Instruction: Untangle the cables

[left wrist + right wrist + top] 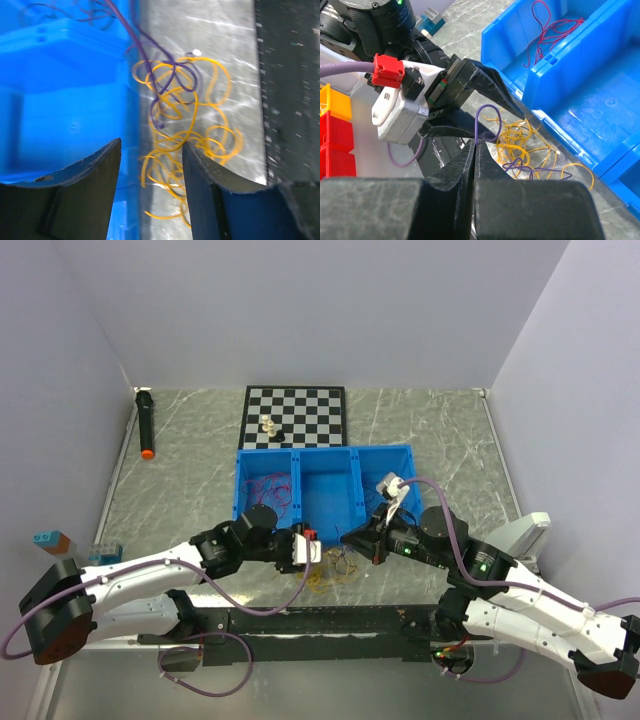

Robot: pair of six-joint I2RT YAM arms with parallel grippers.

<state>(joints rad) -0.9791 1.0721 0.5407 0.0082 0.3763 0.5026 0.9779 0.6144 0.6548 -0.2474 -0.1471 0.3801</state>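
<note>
The cables lie in front of the blue bin [322, 451]: a loose bunch of yellow loops [335, 578] with a thin purple strand [487, 112] running through it. My right gripper [478, 144] is shut on the purple strand, which loops up above its tips. My left gripper [151, 145] hovers low over the yellow loops [185, 130], jaws apart, with a few yellow strands between them and the bin wall [65, 75] at its left finger. In the top view the two grippers [328, 556] [347, 538] nearly meet. Thin red wires [270, 488] lie in the bin's left compartment.
A chessboard [295, 415] with small pieces [268, 425] lies behind the bin. A black marker with an orange tip [146, 425] rests at the far left. Toy blocks [52, 539] sit at the left edge, and a white object [525, 535] at the right.
</note>
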